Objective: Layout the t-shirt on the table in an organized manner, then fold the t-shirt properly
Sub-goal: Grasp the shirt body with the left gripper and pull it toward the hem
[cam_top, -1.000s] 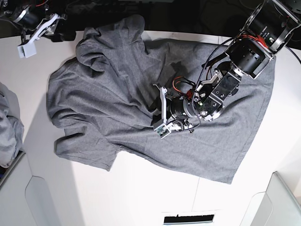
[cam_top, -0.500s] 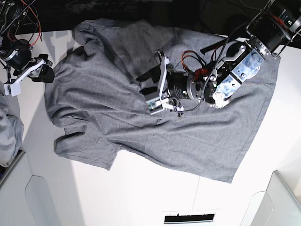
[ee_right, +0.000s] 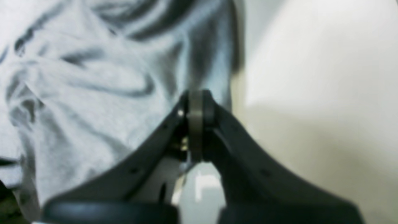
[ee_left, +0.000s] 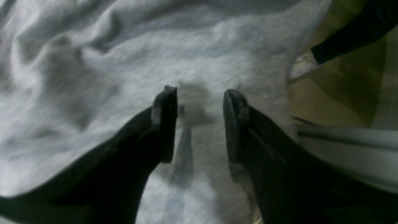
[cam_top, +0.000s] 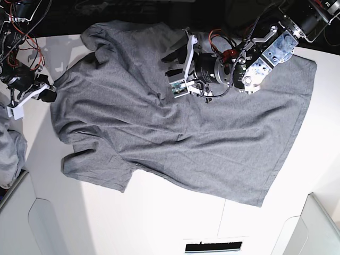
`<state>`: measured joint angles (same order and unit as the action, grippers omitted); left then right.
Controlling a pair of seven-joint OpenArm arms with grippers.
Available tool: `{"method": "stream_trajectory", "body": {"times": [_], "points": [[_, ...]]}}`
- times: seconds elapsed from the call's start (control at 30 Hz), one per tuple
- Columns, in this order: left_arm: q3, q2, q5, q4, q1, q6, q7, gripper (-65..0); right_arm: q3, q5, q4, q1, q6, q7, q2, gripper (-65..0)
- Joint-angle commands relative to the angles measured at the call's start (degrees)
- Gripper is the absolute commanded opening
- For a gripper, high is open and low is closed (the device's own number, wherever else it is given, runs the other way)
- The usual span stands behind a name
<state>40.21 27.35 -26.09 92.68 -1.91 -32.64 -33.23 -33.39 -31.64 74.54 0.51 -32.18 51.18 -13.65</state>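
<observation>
The grey t-shirt lies spread but wrinkled on the white table, with folds bunched along its far edge. My left gripper hovers over the shirt's far middle part. In the left wrist view it stands open, with the cloth beneath and nothing between its fingers. At the shirt's left edge, my right gripper is shut. In the right wrist view its tips meet right at the cloth's border, where creases run toward them.
A paler bunched cloth lies at the left edge. Light grey bins stand at the front left and front right. Beyond the table's far edge lie dark space and cables.
My right gripper came down to the shirt's left edge and closed. The left arm moved toward the far edge, staying open, and the folds at the far side shifted.
</observation>
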Motion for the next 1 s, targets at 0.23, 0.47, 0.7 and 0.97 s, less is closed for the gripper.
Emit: {"method": "stream_trajectory", "body": {"times": [0.23,0.47,0.7,0.97], "points": [[-17.09,0.31,-1.97,0.96,-1.14,-0.15,3.89,-38.1,5.22,-0.2,-2.45,0.59,-0.61,-1.03,-0.81,-65.0],[-28.06,1.18,-2.01,-10.12,-2.29,0.33,5.09,-38.1,7.67,3.98,-2.84,0.72,-0.59,-1.92,-0.9,-65.0],[-28.76,2.89,-2.05,-27.21,-5.88,0.48,6.8,-38.1,7.63,5.79,-4.11,0.72,0.13,-3.26,-6.23,-65.0],[-28.76,3.74,-10.12,-29.4,-5.4,-1.42,5.49,-38.1,7.63,4.55,-5.55,0.7,0.57,-3.41,-10.71,-65.0]]}}
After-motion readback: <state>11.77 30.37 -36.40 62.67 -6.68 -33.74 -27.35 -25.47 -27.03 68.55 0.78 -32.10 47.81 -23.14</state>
